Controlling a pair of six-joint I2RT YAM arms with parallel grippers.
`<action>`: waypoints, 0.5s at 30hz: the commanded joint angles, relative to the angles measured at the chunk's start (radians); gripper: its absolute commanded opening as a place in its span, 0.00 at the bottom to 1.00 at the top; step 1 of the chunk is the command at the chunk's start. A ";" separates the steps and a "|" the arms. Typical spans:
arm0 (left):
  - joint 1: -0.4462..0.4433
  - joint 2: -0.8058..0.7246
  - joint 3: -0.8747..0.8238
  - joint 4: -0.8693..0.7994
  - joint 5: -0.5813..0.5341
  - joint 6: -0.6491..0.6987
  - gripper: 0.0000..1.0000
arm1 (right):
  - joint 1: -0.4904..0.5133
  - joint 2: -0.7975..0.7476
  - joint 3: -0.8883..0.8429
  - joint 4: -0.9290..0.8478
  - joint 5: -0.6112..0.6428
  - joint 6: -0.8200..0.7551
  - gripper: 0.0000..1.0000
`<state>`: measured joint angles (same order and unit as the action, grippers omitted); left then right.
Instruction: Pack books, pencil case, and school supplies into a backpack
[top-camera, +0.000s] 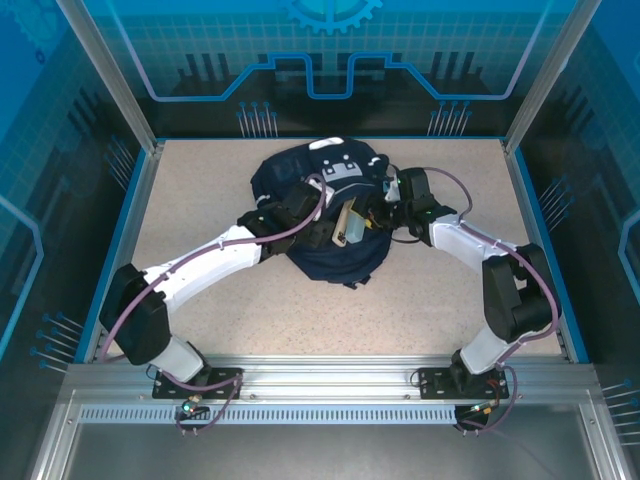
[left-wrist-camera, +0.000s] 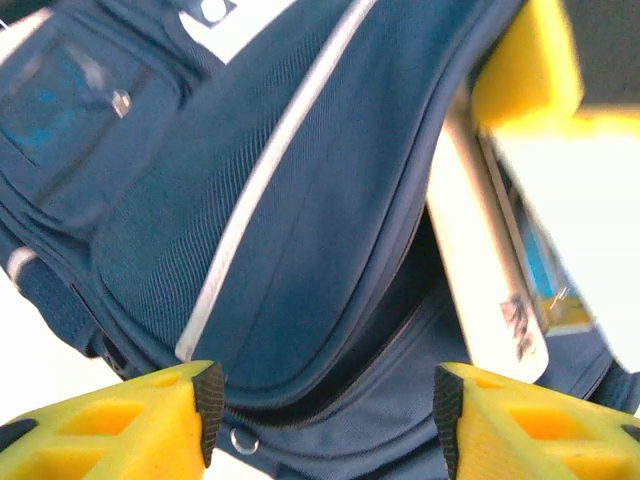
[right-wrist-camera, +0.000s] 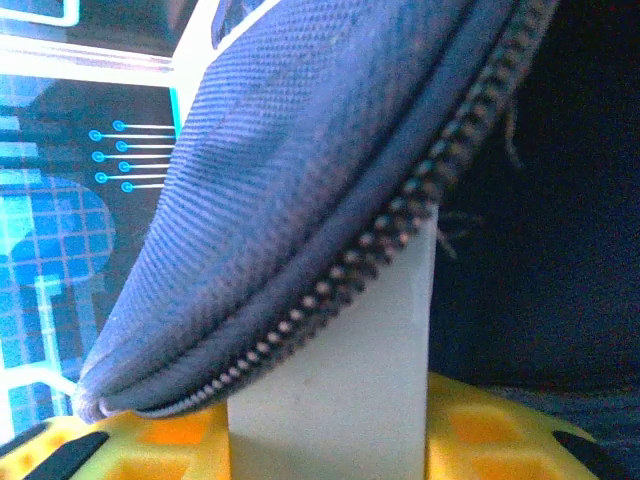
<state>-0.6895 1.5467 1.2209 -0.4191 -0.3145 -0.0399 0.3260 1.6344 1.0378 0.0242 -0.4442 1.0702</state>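
The navy backpack (top-camera: 325, 262) lies crumpled mid-table, white patches toward the far side. A pale-edged stack of books (top-camera: 350, 225) stands tilted at its opening. My right gripper (top-camera: 380, 212) is shut on the books; in the right wrist view the page edges (right-wrist-camera: 350, 370) sit between the yellow fingers (right-wrist-camera: 500, 445), with the backpack's zipper edge (right-wrist-camera: 300, 310) draped over them. My left gripper (left-wrist-camera: 325, 415) hovers open over the backpack's front (left-wrist-camera: 300, 200), nothing between its pads, the books (left-wrist-camera: 485, 260) to its right. In the top view it (top-camera: 325, 228) is just left of the books. The pencil case is out of view.
The beige tabletop (top-camera: 200, 200) is walled by blue panels and aluminium posts (top-camera: 110, 75). A metal rail (top-camera: 320, 385) with both arm bases runs along the near edge. A dark strap (top-camera: 400, 240) trails from the backpack toward the right arm.
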 joint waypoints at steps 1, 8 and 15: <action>0.032 0.005 -0.012 0.066 0.138 0.077 0.61 | -0.021 0.005 0.003 0.155 0.007 0.028 0.23; 0.049 0.127 0.056 0.069 0.065 0.154 0.62 | -0.023 0.008 -0.020 0.188 0.027 0.052 0.23; 0.049 0.178 0.101 0.098 0.026 0.163 0.31 | -0.018 0.053 -0.047 0.315 0.057 0.110 0.25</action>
<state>-0.6495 1.7199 1.2758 -0.3576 -0.2584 0.1116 0.3195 1.6703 0.9913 0.1730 -0.4194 1.1469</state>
